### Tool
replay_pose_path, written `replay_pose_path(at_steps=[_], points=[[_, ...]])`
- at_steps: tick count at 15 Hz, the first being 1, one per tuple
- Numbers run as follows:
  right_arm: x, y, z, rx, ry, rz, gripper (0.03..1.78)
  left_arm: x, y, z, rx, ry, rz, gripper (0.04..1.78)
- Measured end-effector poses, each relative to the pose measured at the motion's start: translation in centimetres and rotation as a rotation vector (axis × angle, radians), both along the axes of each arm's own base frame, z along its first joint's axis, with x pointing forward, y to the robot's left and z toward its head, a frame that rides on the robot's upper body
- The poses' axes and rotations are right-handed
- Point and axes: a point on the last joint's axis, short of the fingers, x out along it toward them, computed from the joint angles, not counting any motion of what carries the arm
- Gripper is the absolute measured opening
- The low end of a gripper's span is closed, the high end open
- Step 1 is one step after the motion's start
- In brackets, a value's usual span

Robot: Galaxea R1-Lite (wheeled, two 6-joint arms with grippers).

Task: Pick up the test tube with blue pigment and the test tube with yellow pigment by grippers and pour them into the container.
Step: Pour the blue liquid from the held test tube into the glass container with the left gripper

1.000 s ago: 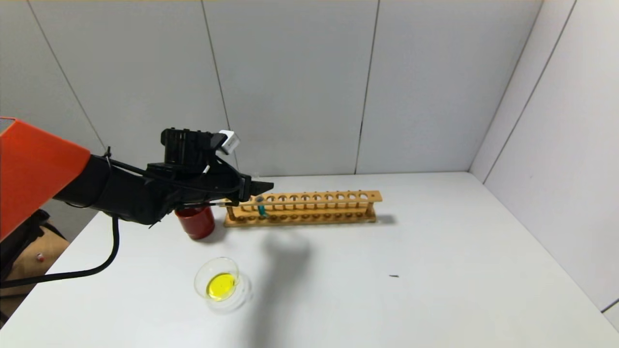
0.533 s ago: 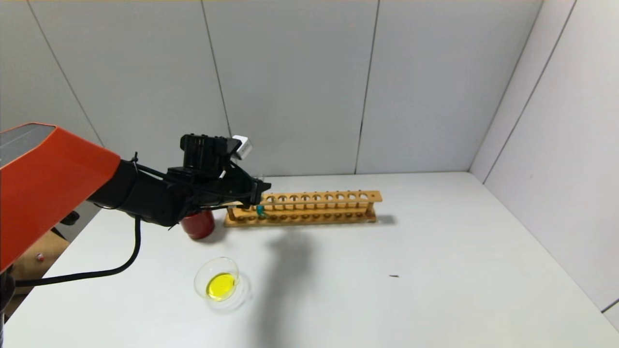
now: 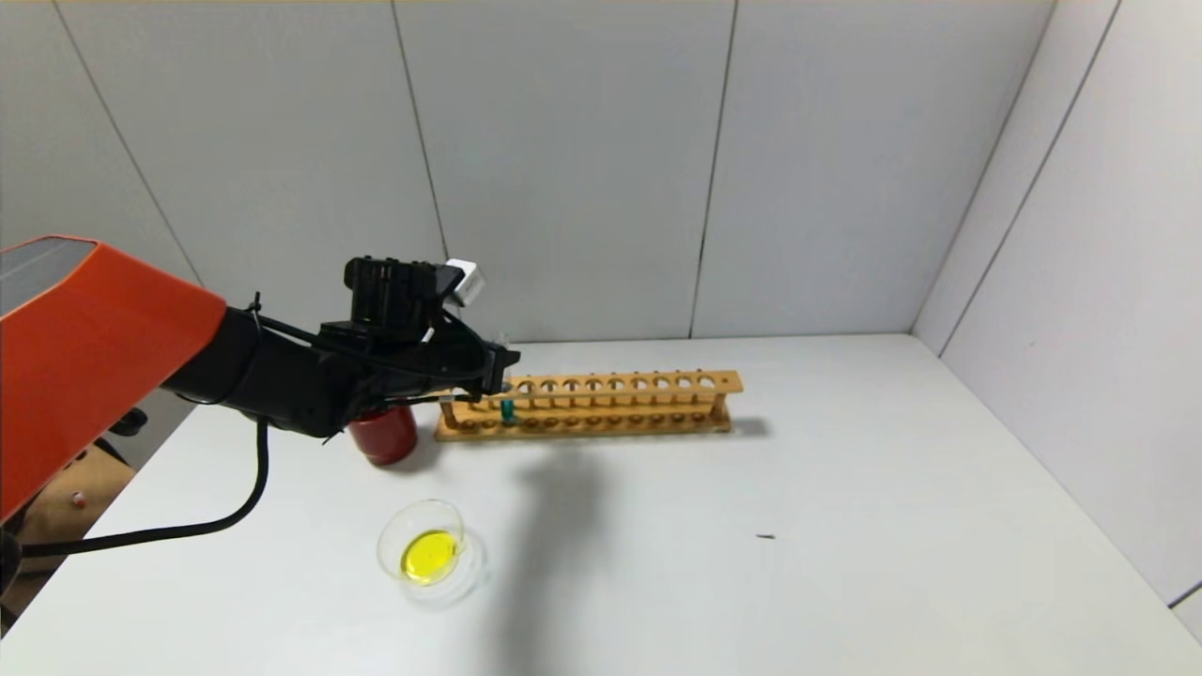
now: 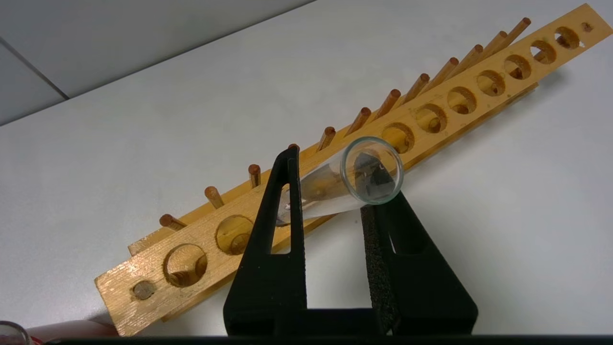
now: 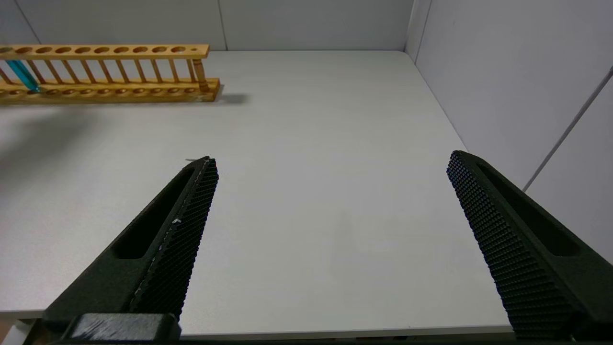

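The left gripper (image 4: 335, 191) sits at the left end of the wooden test tube rack (image 3: 601, 404), its fingers (image 4: 282, 211) clenched on the test tube with blue pigment (image 3: 507, 408), which stands in a rack hole. The container (image 3: 427, 549), a clear glass dish holding yellow liquid, rests on the white tabletop (image 3: 751, 563) in front of the rack. A dark red cup (image 3: 383, 434) stands just left of the rack. The right gripper (image 5: 330, 230) hangs well right of the rack, fingers released and spread wide.

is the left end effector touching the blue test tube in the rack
Touching. In the left wrist view the left end effector has both fingers against the glass of the test tube with blue pigment, which stands tilted in the wooden rack.
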Motion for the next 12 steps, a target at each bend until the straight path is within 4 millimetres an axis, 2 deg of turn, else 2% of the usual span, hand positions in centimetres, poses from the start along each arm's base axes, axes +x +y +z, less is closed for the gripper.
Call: replay_pose_path(at_steps=[5,7,9,12], points=[[0.0,0.0,0.0,0.000,0.000,0.000,1.75,-1.1,0.3,3.1,-0.004,-0.062,-0.013,0.38],[0.0,0.0,0.0,0.000,0.000,0.000,1.75,-2.1,0.6,5.4,-0.007,-0.086,-0.013,0.38],[0.0,0.0,0.0,0.000,0.000,-0.001,1.75,-3.3,1.0,7.8,-0.010,-0.113,-0.015,0.31],[0.0,0.0,0.0,0.000,0.000,0.000,1.75,-5.8,2.1,10.9,0.037,-0.162,-0.036,0.31]])
